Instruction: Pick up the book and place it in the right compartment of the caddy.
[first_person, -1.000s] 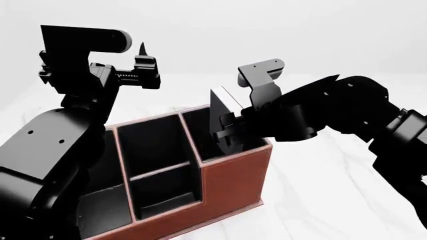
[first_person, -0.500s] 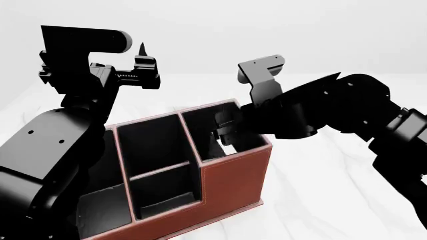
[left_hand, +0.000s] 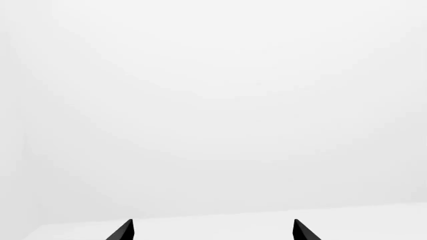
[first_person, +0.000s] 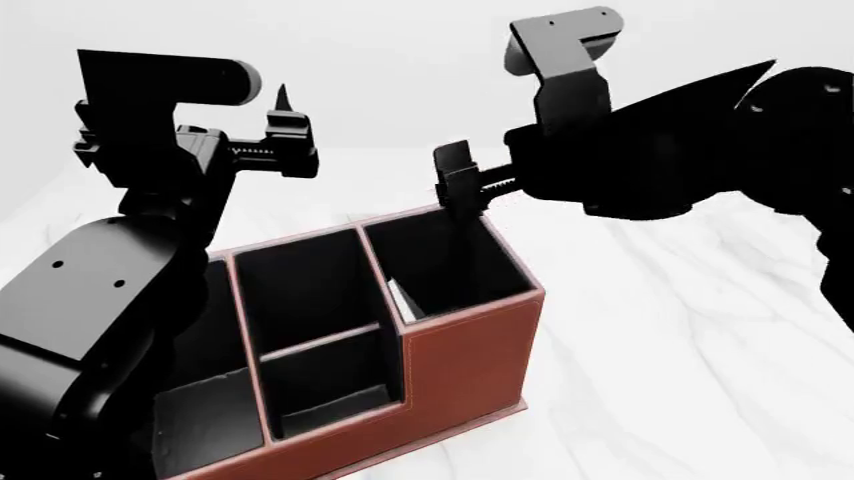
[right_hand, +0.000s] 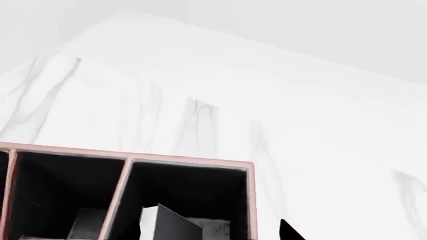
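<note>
Release step judged complete: book (first_person: 399, 300) stands inside the right compartment (first_person: 461, 262) of the caddy (first_person: 467, 360), right gripper (first_person: 458, 185) empty above it, apparently parted though poorly seen; left gripper (left_hand: 212, 231) spread wide; next, retreat clear

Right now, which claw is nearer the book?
Right. The right claw hangs just above the book in the right compartment; the left claw is raised farther off, over the caddy's left side.
</note>
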